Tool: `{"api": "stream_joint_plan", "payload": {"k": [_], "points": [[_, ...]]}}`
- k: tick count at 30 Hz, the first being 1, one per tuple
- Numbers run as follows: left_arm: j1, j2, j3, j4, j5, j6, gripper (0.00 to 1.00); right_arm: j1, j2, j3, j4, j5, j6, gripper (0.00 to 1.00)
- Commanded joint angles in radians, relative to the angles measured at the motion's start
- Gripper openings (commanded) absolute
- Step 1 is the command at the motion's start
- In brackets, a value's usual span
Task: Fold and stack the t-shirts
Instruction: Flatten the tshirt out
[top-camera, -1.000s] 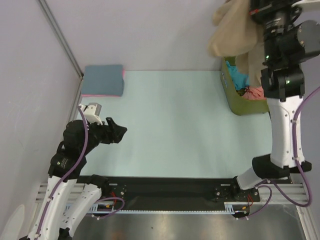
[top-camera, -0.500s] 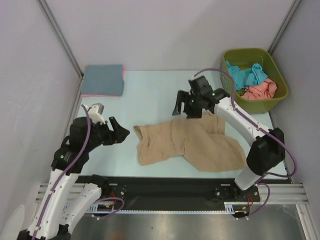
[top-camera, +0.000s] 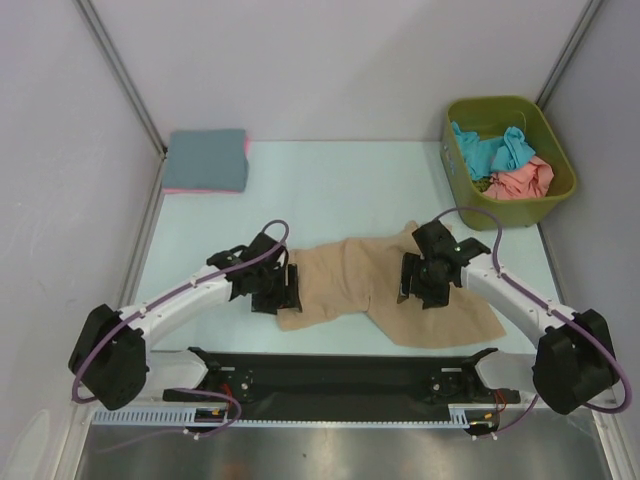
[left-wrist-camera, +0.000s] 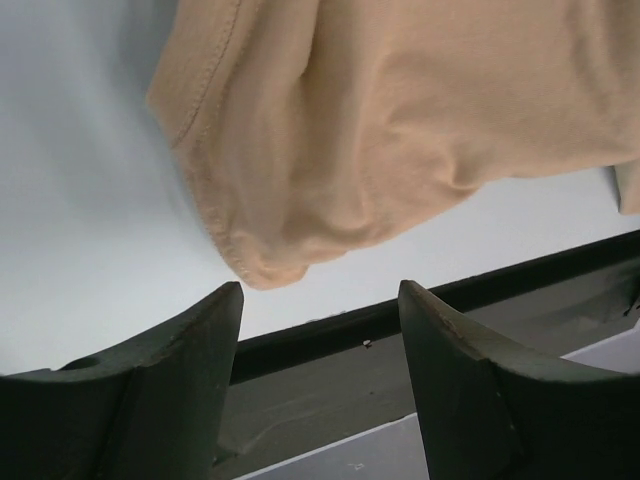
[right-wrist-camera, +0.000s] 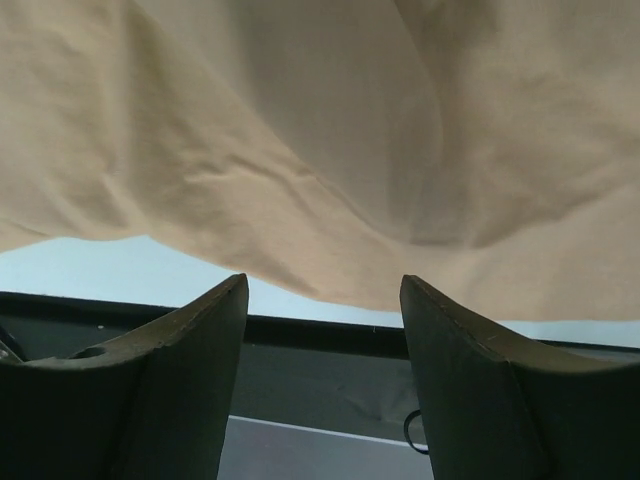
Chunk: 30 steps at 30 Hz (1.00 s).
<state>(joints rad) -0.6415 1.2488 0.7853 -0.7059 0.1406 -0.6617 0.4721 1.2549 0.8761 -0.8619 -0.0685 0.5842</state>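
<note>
tan shirt (top-camera: 365, 280): rumpled on the table (top-camera: 330, 190), lying between the two grippers; left hem corner just ahead of the left gripper (top-camera: 288, 292), broad right part ahead of the right gripper (top-camera: 408, 290)
bin (top-camera: 500, 103): olive, far right corner, well beyond right gripper; teal shirt (top-camera: 490, 150) and salmon shirt (top-camera: 520, 180) bunched inside
blue shirt (top-camera: 205, 160): folded, far left corner, well beyond left gripper; pink shirt (top-camera: 200, 189) edge shows under it
rail (top-camera: 340, 365): black, near table edge; in both wrist views it shows through the jaw gap, just past the shirt's edge
in the way: rolled hem fold sits right ahead of the left jaw gap; loose tan folds fill the view ahead of the right jaw gap
vs 0.5 s back: left arm (top-camera: 180, 300) was tucked at the left, gripper well off the shirt, now stretched out to its left end; right gripper was at the shirt's far edge, now down over its right-middle
vs 1 s back: shirt hung from right gripper up over the bin, now on the table
left jaws: wide apart, gripping nothing; hem corner just beyond tips, contact can't tell
right jaws: wide apart, nothing between them; cloth edge just past tips, contact can't tell
</note>
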Motion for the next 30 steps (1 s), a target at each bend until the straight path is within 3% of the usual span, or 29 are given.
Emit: {"api": "stream_joint_plan", "payload": {"k": [1, 6, 10, 13, 14, 15, 16, 19, 20, 22, 26, 30], "points": [[-0.001, -0.038, -0.036, 0.049, -0.039, -0.078, 0.69, 0.007, -0.06, -0.057, 0.076, -0.017, 0.032, 0.68], [0.0, 0.026, -0.118, 0.173, 0.031, -0.111, 0.66, 0.072, -0.025, -0.127, 0.225, -0.119, 0.043, 0.7], [0.008, 0.052, -0.132, 0.22, -0.019, -0.099, 0.57, 0.134, 0.053, -0.126, 0.268, -0.103, 0.048, 0.71], [0.041, 0.052, -0.124, 0.209, -0.05, -0.075, 0.35, 0.158, 0.101, -0.108, 0.268, -0.079, 0.052, 0.7], [0.058, 0.044, -0.124, 0.201, -0.067, -0.072, 0.16, 0.161, 0.115, -0.1, 0.261, -0.067, 0.058, 0.7], [0.08, 0.026, -0.127, 0.166, -0.081, -0.07, 0.03, 0.164, 0.115, -0.091, 0.244, -0.048, 0.062, 0.69], [0.132, -0.035, -0.127, 0.128, -0.104, -0.076, 0.01, 0.165, 0.11, -0.075, 0.235, -0.037, 0.063, 0.69], [0.262, -0.19, -0.141, 0.004, -0.2, -0.073, 0.0, 0.165, 0.068, -0.052, 0.178, 0.033, 0.075, 0.69], [0.285, -0.304, -0.144, -0.027, -0.217, -0.091, 0.0, 0.165, 0.055, -0.048, 0.158, 0.054, 0.078, 0.7], [0.322, -0.389, -0.13, -0.035, -0.202, -0.091, 0.0, 0.163, 0.026, -0.046, 0.092, 0.127, 0.088, 0.74], [0.345, -0.48, -0.029, -0.151, -0.269, -0.115, 0.0, 0.154, -0.02, -0.066, -0.023, 0.209, 0.137, 0.84], [0.358, -0.517, 0.038, -0.216, -0.305, -0.104, 0.0, 0.143, -0.061, -0.117, -0.048, 0.198, 0.196, 0.95]]}}
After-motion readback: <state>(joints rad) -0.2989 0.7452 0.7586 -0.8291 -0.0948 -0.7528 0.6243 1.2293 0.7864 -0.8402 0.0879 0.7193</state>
